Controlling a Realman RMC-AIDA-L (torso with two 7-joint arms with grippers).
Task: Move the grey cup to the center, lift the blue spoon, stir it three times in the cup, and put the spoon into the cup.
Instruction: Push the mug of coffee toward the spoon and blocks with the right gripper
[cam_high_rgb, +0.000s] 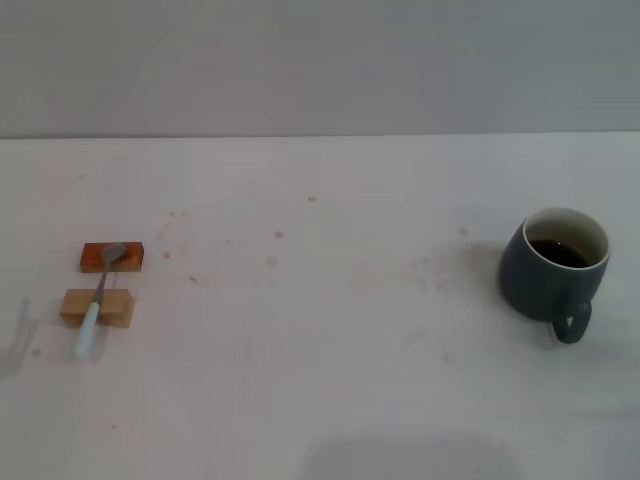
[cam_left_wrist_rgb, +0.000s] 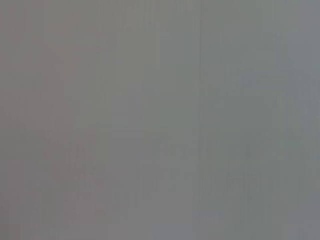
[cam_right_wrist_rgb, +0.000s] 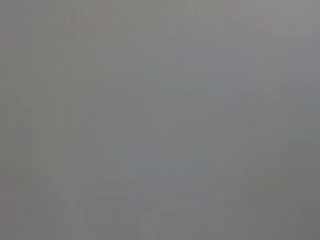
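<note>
The grey cup stands upright at the right side of the white table, its handle turned toward the front and dark liquid inside. At the left side lies the blue spoon. Its metal bowl rests on an orange-brown block and its pale blue handle crosses a tan block toward the front. Neither gripper shows in the head view. Both wrist views show only flat grey, with no fingers and no objects.
The white table runs back to a grey wall. Faint reddish stains dot its middle. A wide stretch of bare table separates the blocks from the cup.
</note>
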